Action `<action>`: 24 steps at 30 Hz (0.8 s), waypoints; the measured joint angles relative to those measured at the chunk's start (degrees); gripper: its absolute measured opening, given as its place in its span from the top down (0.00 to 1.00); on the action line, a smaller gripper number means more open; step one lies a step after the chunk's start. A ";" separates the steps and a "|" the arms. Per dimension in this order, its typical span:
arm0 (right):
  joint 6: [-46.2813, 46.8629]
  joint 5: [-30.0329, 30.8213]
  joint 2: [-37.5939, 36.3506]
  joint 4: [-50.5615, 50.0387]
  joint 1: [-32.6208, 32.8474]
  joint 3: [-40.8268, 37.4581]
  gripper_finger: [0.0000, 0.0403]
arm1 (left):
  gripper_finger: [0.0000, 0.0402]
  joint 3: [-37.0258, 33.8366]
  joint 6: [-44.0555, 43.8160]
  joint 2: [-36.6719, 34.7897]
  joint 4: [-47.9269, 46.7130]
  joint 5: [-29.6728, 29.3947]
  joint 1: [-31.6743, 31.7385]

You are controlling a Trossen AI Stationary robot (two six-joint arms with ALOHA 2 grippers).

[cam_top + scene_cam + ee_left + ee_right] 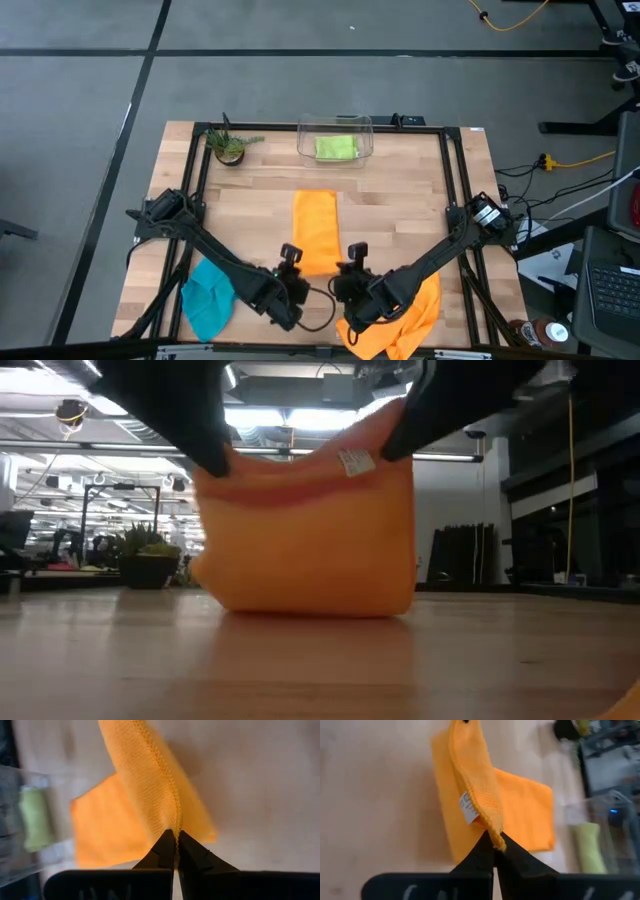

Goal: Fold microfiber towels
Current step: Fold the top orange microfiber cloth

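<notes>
A: Cloth in the middle?

B: Orange towel [316, 228], soft microfiber w/ a fine nubby weave & stitched hem, long strip on the wooden table [400, 190]. Near end is lifted off the wood. Left gripper [176, 839] has its fingers pressed together on one hemmed corner; right gripper [494, 841] pinches the other corner, just beside a small white tag [468, 808].

A: Other cloths?

B: Teal towel [208, 296] crumpled at the near left edge, under the left arm. 2nd orange towel [400, 315] bunched at the near right, under the right arm. Lime green towel [336, 148] folded inside a clear plastic bin [334, 127] at the far edge, centre.

A: Surface, room?

B: Pale butcher-block planks, black metal frame [195, 165] round the table. Small potted plant [229, 147] at far left. Grey floor w/ dark seams around; yellow cable [575, 160] & a laptop [610, 285] to the right.

A: Anything only one view gives?

B: Low view: held towel [305, 530] hangs as a rounded fold, bottom touching the wood, tag up top; behind it ceiling strip lights & shelving. High view alone shows the teal cloth. Wrist views show the weave and hem stitching close up, plus the green cloth blurred in the bin.
</notes>
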 joint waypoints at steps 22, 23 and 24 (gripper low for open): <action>-9.34 6.49 -0.13 5.80 -19.22 -11.78 0.99 | 1.00 -6.40 16.54 -0.36 -5.96 -0.64 21.81; -11.30 6.26 -0.09 8.52 -19.65 -13.15 0.99 | 1.00 -7.16 17.30 -0.30 -4.93 -0.33 22.29; -13.22 6.14 -0.07 11.46 -20.04 -14.50 0.99 | 1.00 -7.77 17.76 -0.27 -4.11 0.12 22.72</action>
